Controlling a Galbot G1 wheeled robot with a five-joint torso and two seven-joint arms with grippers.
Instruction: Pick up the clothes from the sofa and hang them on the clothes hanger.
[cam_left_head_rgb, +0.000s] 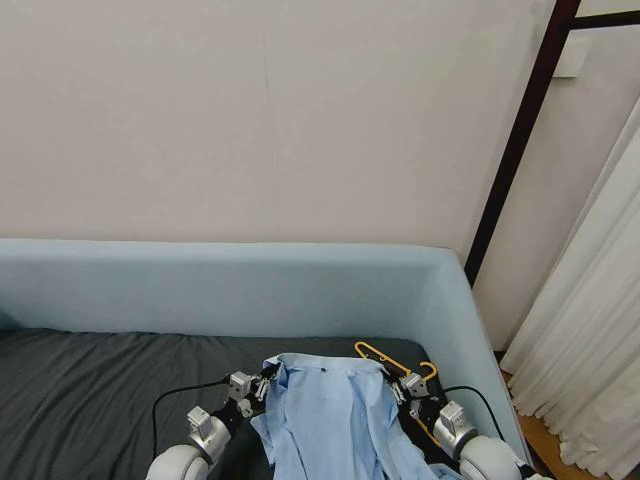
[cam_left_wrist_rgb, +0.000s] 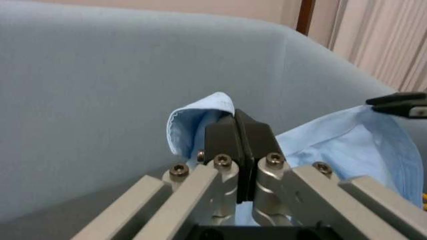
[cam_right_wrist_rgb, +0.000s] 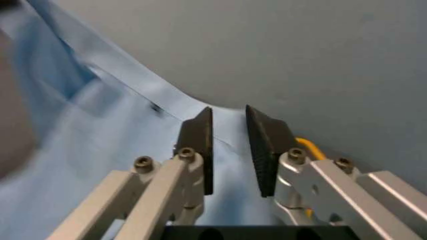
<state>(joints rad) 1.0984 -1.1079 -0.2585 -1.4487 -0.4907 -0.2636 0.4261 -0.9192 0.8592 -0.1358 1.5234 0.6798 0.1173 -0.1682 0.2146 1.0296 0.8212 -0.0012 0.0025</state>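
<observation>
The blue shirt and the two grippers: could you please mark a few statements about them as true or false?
1. The left gripper is shut on a fold of the blue shirt. True.
2. The fingers of the right gripper are pressed together. False: they stand apart, with shirt fabric showing in the gap.
3. A yellow hanger lies close to the right gripper. True.
4. The sofa seat is red. False: it is dark grey, and the backrest is light blue.
5. The shirt hangs from the dark pole. False: it is low over the sofa seat, between the two grippers.
</observation>
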